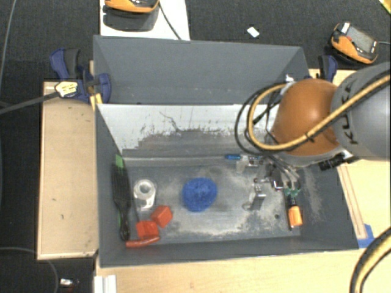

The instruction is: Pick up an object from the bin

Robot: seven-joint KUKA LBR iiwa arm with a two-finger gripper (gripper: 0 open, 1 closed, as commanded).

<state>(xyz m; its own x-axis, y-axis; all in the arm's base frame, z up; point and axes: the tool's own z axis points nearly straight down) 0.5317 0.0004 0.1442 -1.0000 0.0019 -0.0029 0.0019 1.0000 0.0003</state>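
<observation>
My gripper (257, 198) hangs low over the right half of the bin floor, under the arm's orange cover. A small orange and dark pen-like thing (294, 212) lies just to its right, near the bin's right wall. A blue knobbly ball (200, 194) rests on the floor to the gripper's left, clearly apart from it. Nothing shows in the gripper's grasp.
At the bin's left lie a small clear bottle with a white cap (145, 192), two red blocks (156, 220) with a red strip, and a long black and green tool (121, 197) along the left wall. A small blue piece (233, 157) sits by the back wall.
</observation>
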